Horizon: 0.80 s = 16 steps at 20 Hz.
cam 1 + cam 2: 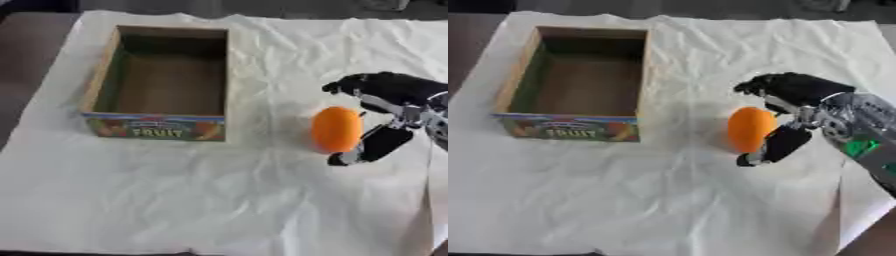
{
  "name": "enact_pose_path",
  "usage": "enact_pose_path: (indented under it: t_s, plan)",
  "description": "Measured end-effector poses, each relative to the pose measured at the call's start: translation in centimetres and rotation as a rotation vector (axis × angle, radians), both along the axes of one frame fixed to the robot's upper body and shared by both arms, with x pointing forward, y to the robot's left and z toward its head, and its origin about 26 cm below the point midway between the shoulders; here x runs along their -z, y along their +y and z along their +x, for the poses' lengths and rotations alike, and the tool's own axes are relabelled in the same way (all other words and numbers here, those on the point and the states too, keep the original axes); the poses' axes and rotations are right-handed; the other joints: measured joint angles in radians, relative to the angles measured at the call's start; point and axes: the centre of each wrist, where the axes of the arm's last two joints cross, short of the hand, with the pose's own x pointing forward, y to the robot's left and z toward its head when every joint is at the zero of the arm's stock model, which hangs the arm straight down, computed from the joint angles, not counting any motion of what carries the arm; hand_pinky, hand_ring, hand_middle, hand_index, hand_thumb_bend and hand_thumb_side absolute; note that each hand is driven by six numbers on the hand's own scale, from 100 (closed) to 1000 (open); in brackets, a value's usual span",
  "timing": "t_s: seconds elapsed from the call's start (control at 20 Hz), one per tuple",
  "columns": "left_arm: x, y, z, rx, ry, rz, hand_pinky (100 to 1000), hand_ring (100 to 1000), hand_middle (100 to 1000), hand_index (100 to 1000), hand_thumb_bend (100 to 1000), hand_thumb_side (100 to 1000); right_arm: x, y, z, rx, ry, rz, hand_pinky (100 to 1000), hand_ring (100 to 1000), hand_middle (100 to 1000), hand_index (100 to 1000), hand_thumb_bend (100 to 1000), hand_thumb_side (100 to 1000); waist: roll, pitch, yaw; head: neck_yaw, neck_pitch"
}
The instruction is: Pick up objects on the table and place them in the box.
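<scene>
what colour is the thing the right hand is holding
Orange, a smooth rounded thing, clearest in the left eye view.

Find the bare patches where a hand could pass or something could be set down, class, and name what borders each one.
The white cloth is bare across its near half, below the fruit box and the orange object. A strip between the box and the orange object is also free. The box's inside shows nothing in it. The only crowded spot is at the right, where the right hand brackets the orange object.
</scene>
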Motion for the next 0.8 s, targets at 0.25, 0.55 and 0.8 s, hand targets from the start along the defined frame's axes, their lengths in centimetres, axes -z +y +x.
enact_pose_path:
  t_s: [0.25, 0.55, 0.8]
  plan:
    - [0.00, -0.01, 0.00, 0.001, 0.002, 0.001, 307, 688, 851, 685, 100, 751, 0.16, 0.09, -0.01, 0.044, 0.017, -0.025, 931, 956, 877, 1000, 652, 438, 0.000, 0.003, 0.002, -0.003, -0.007]
    - [0.00, -0.02, 0.00, 0.002, 0.004, 0.001, 307, 688, 852, 684, 100, 752, 0.24, 0.20, 0.01, 0.074, 0.040, -0.041, 925, 953, 858, 988, 595, 448, -0.001, 0.006, 0.007, -0.003, -0.008]
    - [0.02, -0.06, 0.00, 0.003, 0.005, 0.000, 306, 689, 854, 684, 100, 753, 0.28, 0.22, 0.61, 0.097, 0.034, -0.054, 919, 949, 832, 973, 520, 481, -0.002, 0.007, 0.011, -0.007, -0.009]
